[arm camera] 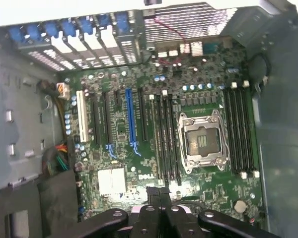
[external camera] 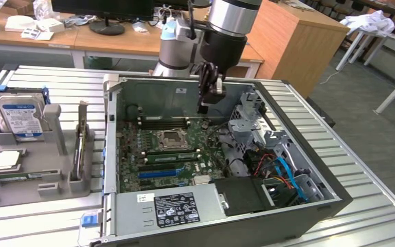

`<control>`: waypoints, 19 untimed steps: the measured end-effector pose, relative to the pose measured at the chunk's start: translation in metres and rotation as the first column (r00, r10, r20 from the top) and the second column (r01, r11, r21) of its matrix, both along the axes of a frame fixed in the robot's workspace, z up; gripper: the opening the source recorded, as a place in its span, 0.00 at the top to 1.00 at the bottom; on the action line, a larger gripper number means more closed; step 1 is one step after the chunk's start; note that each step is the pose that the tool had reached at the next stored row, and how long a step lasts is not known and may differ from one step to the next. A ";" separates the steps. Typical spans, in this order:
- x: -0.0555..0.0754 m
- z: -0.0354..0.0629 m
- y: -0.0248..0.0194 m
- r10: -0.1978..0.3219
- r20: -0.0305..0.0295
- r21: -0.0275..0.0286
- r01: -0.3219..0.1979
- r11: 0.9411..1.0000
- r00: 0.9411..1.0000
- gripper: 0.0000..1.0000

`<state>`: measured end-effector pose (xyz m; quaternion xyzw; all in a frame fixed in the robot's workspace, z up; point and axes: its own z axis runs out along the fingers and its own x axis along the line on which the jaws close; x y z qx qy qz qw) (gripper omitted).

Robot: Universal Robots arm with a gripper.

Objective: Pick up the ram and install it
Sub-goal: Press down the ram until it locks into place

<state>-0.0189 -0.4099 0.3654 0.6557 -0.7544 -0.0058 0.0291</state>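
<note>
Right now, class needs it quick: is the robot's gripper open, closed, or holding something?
Black gripper: closed, fingers together above the green motherboard inside the open computer case; nothing seen held.

above: case open | right side: drive cage crowds motherboard

One open computer case sat mid-frame; one hard drive stood at left; one gripper hung above one motherboard.
</note>
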 end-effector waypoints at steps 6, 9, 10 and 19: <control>0.000 -0.0001 0.0000 -0.102 0.000 0.000 0.102 0.995 0.995 0.90; 0.000 -0.0002 0.0000 -0.155 0.000 0.000 0.155 0.988 0.988 0.90; 0.000 -0.0002 0.0000 -0.172 0.000 0.000 0.172 0.985 0.985 0.90; 0.000 -0.0003 0.0000 -0.323 0.000 0.000 0.323 0.946 0.946 0.90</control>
